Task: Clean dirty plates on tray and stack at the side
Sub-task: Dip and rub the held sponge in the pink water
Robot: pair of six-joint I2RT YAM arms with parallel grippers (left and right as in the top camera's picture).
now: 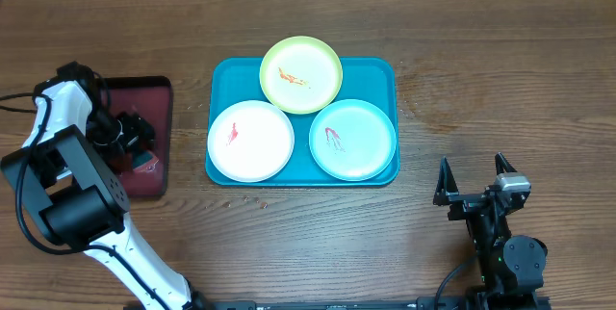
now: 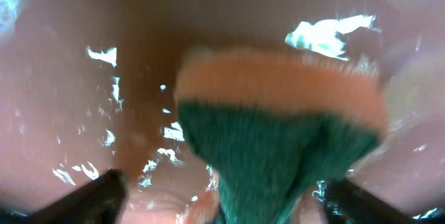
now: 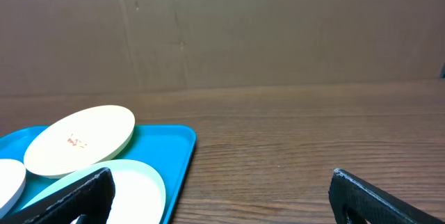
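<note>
Three plates lie on the teal tray: a yellow-green plate at the back, a white plate front left and a mint-blue plate front right. Each carries a red smear. My left gripper hangs low over a dark-red tray at the left. In the left wrist view its fingers stand wide apart, open, with an orange and green sponge between them on the wet red surface. My right gripper rests open at the front right, nothing between its fingers.
In the right wrist view, the teal tray's corner, the yellow-green plate and the mint-blue plate lie to the left. Bare wooden table stretches to the right of the tray.
</note>
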